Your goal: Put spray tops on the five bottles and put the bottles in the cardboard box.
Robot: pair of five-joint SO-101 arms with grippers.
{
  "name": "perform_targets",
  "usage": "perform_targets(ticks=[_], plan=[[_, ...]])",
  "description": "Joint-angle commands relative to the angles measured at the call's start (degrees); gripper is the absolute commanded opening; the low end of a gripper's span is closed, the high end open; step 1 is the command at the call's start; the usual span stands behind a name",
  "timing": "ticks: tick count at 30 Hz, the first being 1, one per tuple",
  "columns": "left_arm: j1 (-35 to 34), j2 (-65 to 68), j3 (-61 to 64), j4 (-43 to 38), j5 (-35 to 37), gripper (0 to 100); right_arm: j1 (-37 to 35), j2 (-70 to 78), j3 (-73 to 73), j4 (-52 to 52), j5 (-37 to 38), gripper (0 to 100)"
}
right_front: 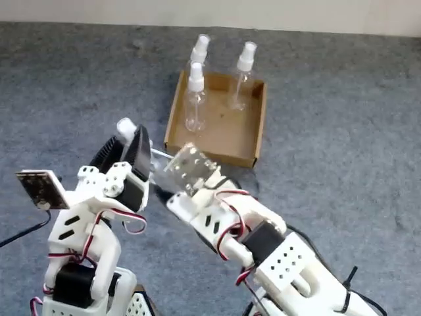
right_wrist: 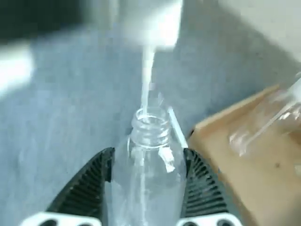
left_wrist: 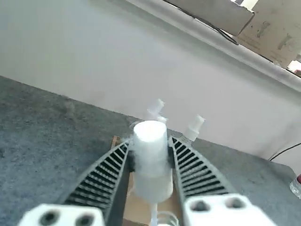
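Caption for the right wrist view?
Right hand grips a clear bottle, the tube of a spray top inside its neck.

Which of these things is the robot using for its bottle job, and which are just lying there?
For the job:
- spray top, held in the left fingers
- open bottle, held in the right fingers
- cardboard box
- three topped bottles, in or right by the box

Just lying there:
- grey carpet
- black cable by the wall

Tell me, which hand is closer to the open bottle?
Right. The right hand grips the open bottle; the left hand holds a spray top just beyond its neck.
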Motion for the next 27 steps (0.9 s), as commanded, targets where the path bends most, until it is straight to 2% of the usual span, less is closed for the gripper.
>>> perform_targets(ticks=[1,5,9,12,16,22,27], plan=[[0.7,0.0,-0.2,0.2,-1.4,0,1.5,-1.5,-0.5,-6.9,-5.8,0.4],[3.4,0.0,0.8,0.0,-1.9,1,1.5,-1.4,-0.2,-10.7,-5.5,0.4],[9.9,0.1,3.6,-0.1,-8.6,0,1.5,-1.7,-0.2,-10.9,-3.6,0.4],[12.7,0.0,4.1,-0.1,-10.8,1,1.5,-1.7,-0.1,-10.9,-1.2,0.4],[12.8,0.0,3.8,0.1,-13.9,3,1.7,-1.8,0.0,-10.9,-0.1,0.4],[12.7,0.0,3.6,0.1,-14.8,19,2.0,-1.8,0.0,-10.9,-0.1,0.4],[9.8,0.0,-0.7,2.4,-14.8,17,8.8,-1.8,-0.3,-11.0,-0.4,0.4]])
